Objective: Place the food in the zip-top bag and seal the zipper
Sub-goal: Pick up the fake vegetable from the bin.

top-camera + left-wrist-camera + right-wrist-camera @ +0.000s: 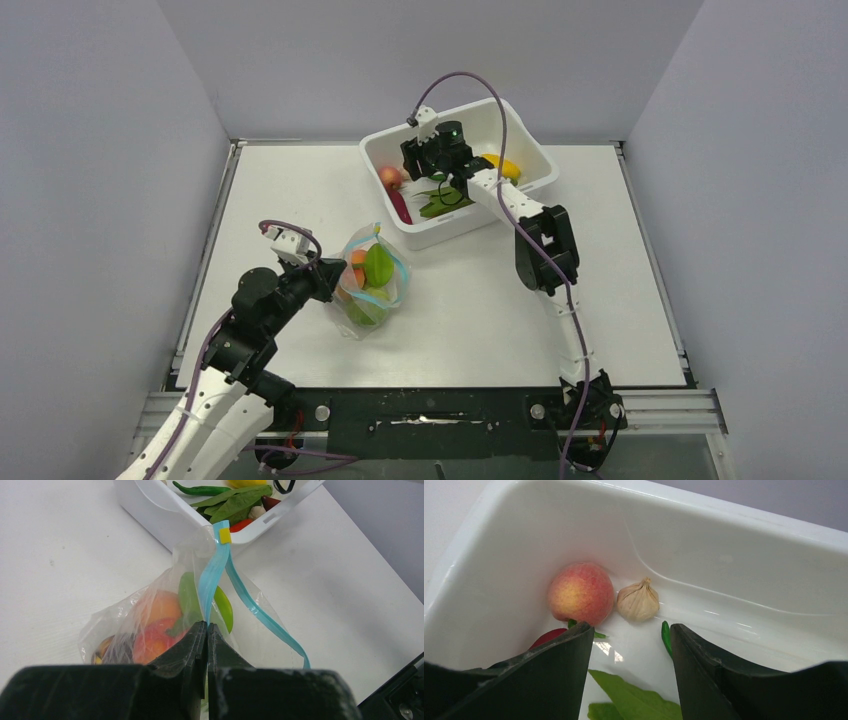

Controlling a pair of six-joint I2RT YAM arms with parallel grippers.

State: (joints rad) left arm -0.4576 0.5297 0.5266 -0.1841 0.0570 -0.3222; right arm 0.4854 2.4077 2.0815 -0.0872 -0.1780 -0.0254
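Left gripper first: its two black fingers are pressed tight together, pinching the clear plastic of the bag right where the near end of the blue zipper runs down into them. A small yellow slider sits at the zipper's far end, on the side toward the white tub, and the two blue strips part into a loop, so the mouth is open. The bag rests on the table near the tub's near left corner. From the wrist view its top overlaps the tub wall, and whether they touch cannot be told. Inside the bag are a peach, something red beneath it and a green fruit. The left arm comes up from its base, elbow bent, forearm low and pointing toward the tub. Over to the right arm: it stretches far forward, elbow over the table just short of the tub, wrist tipped down inside the tub's left half. The right gripper is spread wide with nothing between its fingers, hanging above the tub floor. Just beyond its fingertips, toward the tub's left end, lie a second peach and a pale garlic bulb, side by side and almost touching. Green leaves lie under the gripper, a red piece peeks out by the peach, and a yellow fruit lies in the tub's right half.
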